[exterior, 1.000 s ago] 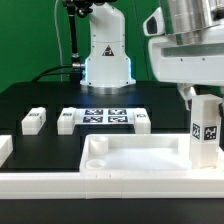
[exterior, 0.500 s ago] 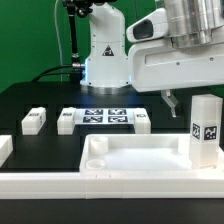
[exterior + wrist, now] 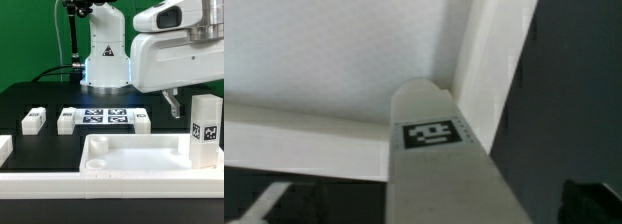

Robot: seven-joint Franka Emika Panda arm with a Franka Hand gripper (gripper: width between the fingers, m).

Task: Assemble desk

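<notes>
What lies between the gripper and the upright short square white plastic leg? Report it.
Nothing. In the exterior view the gripper hangs above the leg, toward the exterior view's left, clear of it; only black table shows between.

End effector [image 3: 172,102] partly cropped by exterior view's right edge; leg [image 3: 205,132] hides desk top [image 3: 140,160] corner; wrist view blurred

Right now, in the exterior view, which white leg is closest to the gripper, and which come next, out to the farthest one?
1. upright leg: stands in the desk top's corner, right beside the gripper.
2. right lying leg: at the marker board's right edge in that view.
3. middle lying leg: at the board's left edge.
4. far-left lying leg: farthest out on that view's left.
</notes>
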